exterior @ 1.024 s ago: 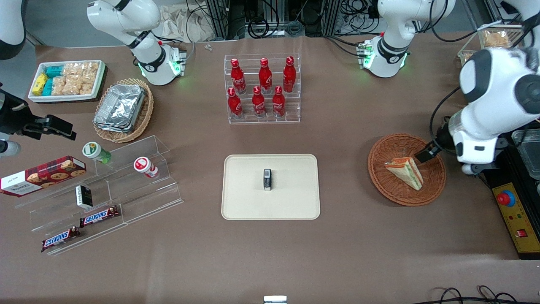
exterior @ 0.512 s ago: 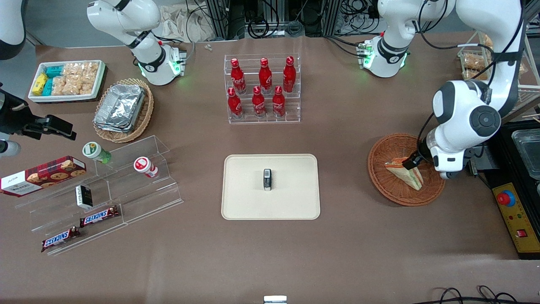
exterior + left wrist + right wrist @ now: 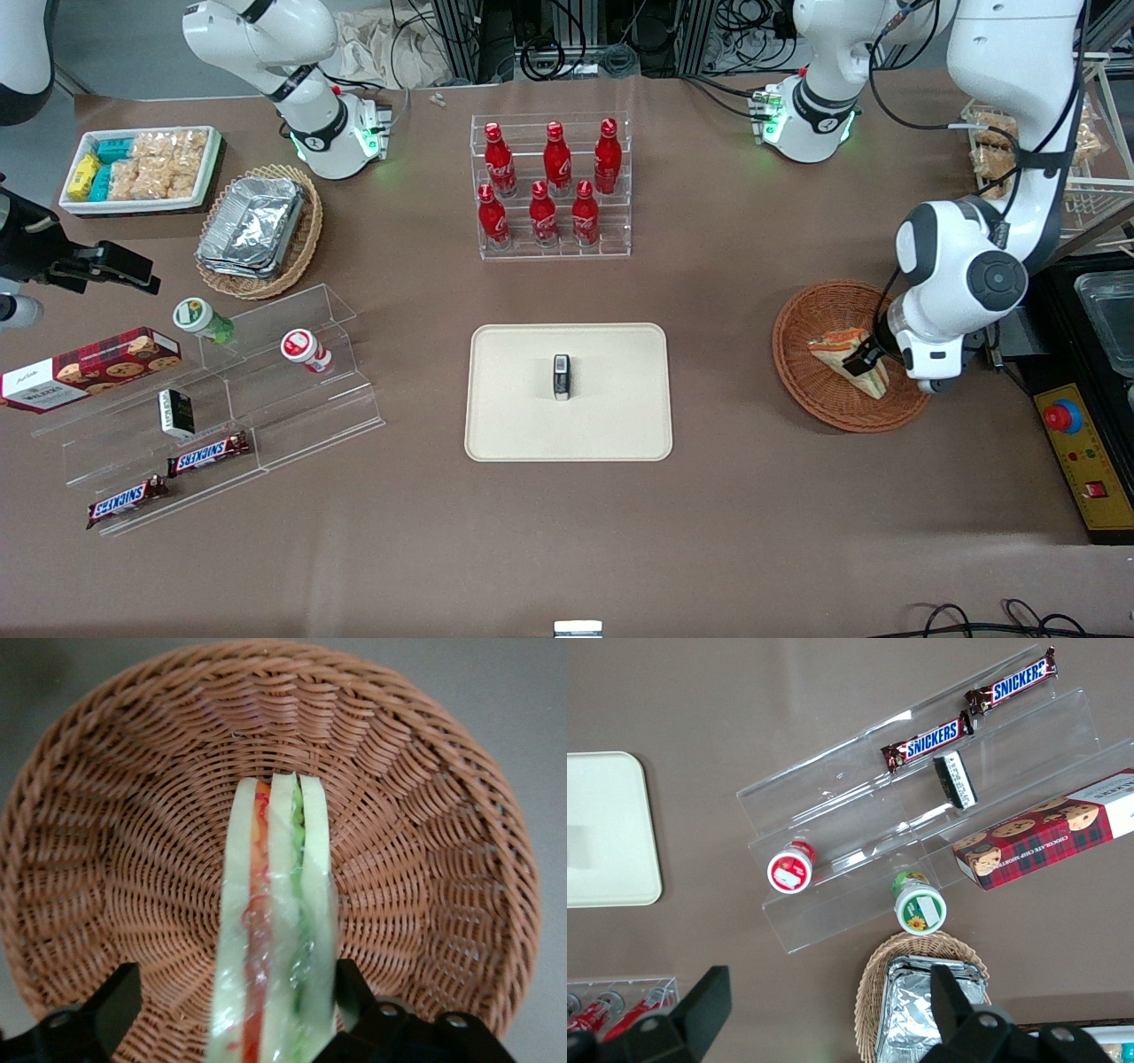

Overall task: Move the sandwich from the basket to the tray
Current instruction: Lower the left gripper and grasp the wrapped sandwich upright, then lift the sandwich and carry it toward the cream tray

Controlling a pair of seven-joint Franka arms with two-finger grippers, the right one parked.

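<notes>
Left claw (image 3: 232, 1010) down in round reddish-brown wicker basket (image 3: 106, 815), fingers spread wide astride clear-wrapped triangular sandwich (image 3: 276, 930), one finger touching it.

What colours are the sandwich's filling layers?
Orange-red and green between pale bread, clearest in the left wrist view: sandwich, in the basket, gripper open astride it.

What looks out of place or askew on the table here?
A small dark object already sits mid-tray, where the sandwich is meant to go. Two round-lidded containers stand upright on the clear stand. The gripper is down in the basket, open, straddling the sandwich.
</notes>
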